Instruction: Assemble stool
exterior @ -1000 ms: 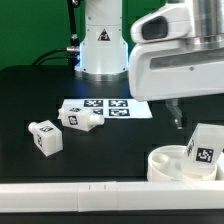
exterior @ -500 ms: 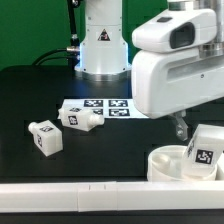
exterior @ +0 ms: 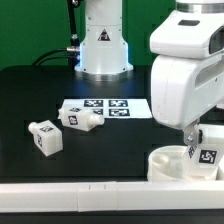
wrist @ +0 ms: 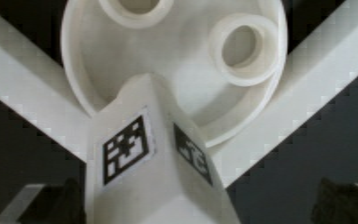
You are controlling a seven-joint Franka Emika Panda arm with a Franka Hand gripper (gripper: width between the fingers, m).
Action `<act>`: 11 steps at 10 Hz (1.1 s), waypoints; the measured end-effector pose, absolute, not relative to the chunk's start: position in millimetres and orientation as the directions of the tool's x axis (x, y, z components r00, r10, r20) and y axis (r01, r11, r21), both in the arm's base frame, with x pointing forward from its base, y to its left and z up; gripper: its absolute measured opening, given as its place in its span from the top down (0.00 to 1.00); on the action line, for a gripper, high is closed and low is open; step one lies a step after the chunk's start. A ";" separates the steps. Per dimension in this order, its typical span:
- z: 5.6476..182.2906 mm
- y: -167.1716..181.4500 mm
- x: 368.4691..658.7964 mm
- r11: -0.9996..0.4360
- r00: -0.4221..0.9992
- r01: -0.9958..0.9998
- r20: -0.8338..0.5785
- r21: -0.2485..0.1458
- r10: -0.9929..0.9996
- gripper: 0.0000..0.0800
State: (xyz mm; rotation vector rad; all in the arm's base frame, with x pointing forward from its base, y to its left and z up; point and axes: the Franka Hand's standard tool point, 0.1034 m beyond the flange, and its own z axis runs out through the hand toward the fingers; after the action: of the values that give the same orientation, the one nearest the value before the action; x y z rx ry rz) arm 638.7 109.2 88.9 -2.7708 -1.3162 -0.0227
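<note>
1. The leg (exterior: 208, 152) stood at the lower right of the exterior view. Its lower end was in the seat (exterior: 168, 162) and one tag faced the camera.
2. It looked like hard moulded plastic, so probably light and stiff. Its smooth faces could slip under a weak pinch. The best hold was likely across two flat opposite sides near mid-length, clear of the end meant for a socket.
3. Its long axis ran near upright, a little off plumb. In the wrist view one corner edge faced the camera, with a tagged face on either side.
4. The seat lay flat with its hollow side up, and its sockets (wrist: 247, 50) were showing. It is round, so it has no long axis, and it would likely slide if nudged.
5. The gripper (exterior: 195, 140) hung over the leg, with its fingers (wrist: 34, 75) on either side. They were open and did not pinch the leg.
6. Two other legs (exterior: 45, 137) lay at left centre, one beside the marker board (exterior: 108, 107), both well apart from the seat.
</note>
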 end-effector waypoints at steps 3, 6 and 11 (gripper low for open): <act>80.1 116.5 645.7 -0.353 0.353 0.936 0.017 -0.018 0.935 0.19; 78.6 114.8 646.1 -0.387 0.387 0.922 0.018 -0.017 0.922 0.35; 77.5 99.2 647.9 -0.752 0.753 0.657 0.023 -0.047 0.657 0.58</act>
State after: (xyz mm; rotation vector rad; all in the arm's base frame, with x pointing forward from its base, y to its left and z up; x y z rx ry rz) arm 647.9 99.2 77.5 -2.8924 -1.0853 -0.0072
